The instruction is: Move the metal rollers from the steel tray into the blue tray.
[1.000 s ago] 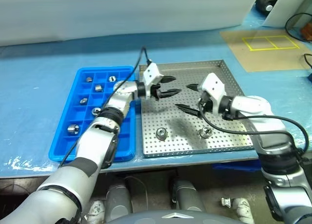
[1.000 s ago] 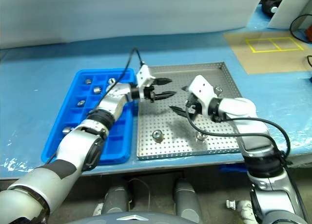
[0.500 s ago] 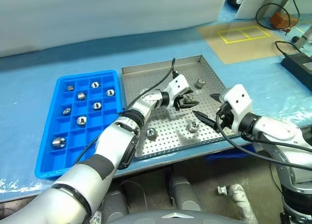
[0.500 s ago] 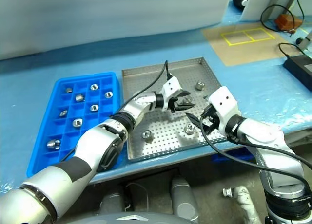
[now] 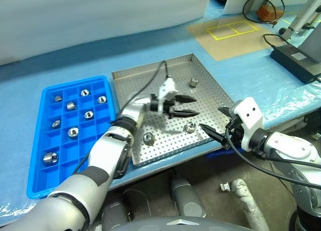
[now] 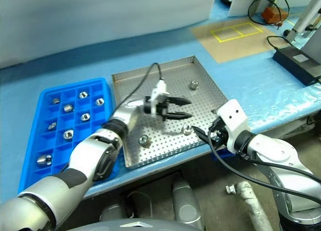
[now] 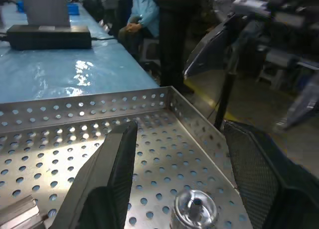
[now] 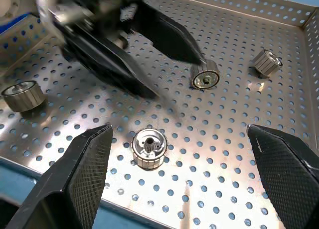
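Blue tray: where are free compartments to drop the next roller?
Free: the near rows of the blue tray, between the lone near-left roller and the left arm. Crowded: the far half, where seven rollers sit close together.

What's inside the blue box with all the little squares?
The blue tray holds eight shiny metal rollers, each in its own square. The other squares look empty; nothing covers it.
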Robot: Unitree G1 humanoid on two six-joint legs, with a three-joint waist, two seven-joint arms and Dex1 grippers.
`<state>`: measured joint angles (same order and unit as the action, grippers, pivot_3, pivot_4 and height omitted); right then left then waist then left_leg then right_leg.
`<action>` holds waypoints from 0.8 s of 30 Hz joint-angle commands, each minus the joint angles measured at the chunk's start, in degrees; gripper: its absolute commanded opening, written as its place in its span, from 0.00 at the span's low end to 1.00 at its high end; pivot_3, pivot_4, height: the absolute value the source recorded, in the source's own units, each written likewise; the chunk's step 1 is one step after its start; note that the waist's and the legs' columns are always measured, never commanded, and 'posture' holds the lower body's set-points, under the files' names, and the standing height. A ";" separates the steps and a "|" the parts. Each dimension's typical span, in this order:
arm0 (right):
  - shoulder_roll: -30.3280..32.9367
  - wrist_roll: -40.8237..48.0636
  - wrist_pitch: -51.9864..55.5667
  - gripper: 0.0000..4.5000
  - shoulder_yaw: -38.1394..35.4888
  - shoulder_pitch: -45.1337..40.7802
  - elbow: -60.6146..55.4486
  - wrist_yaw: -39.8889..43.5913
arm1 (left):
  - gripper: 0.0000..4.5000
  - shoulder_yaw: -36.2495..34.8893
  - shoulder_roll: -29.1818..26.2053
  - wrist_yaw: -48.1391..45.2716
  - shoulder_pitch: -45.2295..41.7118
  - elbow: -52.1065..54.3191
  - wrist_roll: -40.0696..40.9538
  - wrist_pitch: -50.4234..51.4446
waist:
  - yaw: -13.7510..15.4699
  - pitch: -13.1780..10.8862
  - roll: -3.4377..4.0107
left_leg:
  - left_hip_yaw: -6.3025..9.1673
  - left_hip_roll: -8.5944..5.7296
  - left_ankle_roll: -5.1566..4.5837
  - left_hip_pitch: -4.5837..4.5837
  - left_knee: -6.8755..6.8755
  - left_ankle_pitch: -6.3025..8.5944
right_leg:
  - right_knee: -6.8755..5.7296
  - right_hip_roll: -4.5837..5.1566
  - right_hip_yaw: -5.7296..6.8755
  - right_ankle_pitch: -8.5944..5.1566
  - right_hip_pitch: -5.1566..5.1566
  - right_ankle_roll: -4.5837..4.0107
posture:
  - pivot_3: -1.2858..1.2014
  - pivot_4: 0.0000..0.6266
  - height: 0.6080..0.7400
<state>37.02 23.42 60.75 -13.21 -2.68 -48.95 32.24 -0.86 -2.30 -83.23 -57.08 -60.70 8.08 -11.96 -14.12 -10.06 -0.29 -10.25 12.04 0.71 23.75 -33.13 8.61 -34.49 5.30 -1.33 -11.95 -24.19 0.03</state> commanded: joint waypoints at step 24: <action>1.92 7.34 2.79 0.99 2.07 1.23 -1.66 -2.00 | 0.64 13.66 -16.77 -3.08 20.66 28.91 -0.68 -3.26 | 2.24 0.09 0.20 | 0.07 -0.04 0.00 -0.26 0.14 0.03 | 0.05 0.11 0.12 -0.30 0.33 0.49 | 0.25 0.24 1.00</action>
<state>38.26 29.67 63.49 -9.16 -1.53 -48.22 30.80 13.42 -18.12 -86.84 -35.42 -30.80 6.87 -15.10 -11.87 -9.97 -0.09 -10.18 12.00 0.71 23.50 -32.99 8.63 -34.44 5.41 -1.22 -12.25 -23.87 0.52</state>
